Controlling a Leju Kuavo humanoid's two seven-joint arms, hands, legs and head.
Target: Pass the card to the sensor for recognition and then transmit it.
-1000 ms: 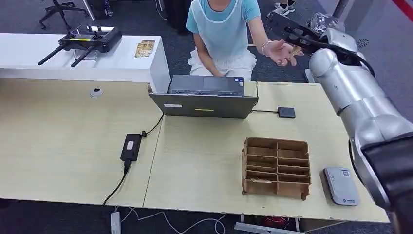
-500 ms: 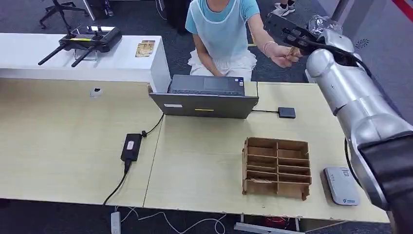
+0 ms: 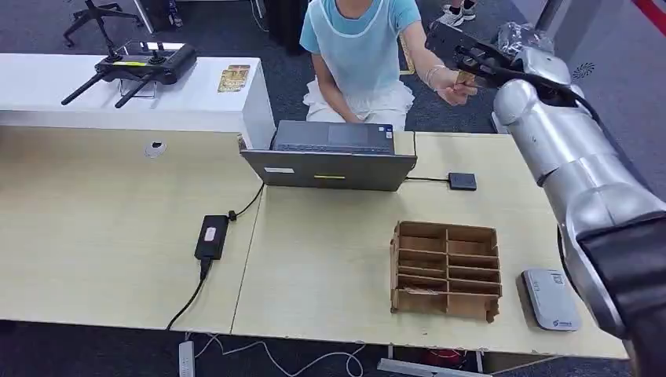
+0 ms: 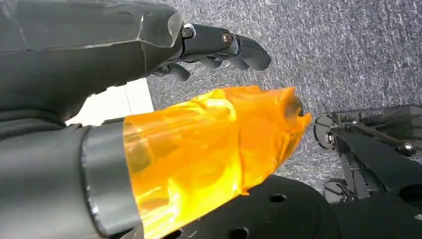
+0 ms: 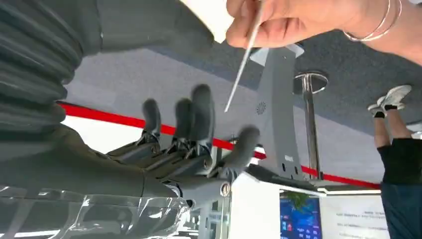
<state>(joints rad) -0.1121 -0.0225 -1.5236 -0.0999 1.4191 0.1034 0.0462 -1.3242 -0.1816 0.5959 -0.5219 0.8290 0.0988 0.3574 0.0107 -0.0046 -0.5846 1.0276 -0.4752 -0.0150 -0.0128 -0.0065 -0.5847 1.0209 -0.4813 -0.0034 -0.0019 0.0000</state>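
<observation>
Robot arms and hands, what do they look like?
The right arm is shiny silver and rounded, dark near the shoulder. The right hand has dark grey fingers and a ribbed grey cover. The left hand is dark too, beside a see-through orange wrap.

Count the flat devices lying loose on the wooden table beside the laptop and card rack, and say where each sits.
3: a black adapter left of the seam, a small black box behind the rack, and a grey reader at the rack's right. The arm may hide more.

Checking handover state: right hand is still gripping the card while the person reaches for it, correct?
Not quite. The person's hand pinches the card; the right hand is open, its fingers clear of the card. The right wrist view shows it.
</observation>
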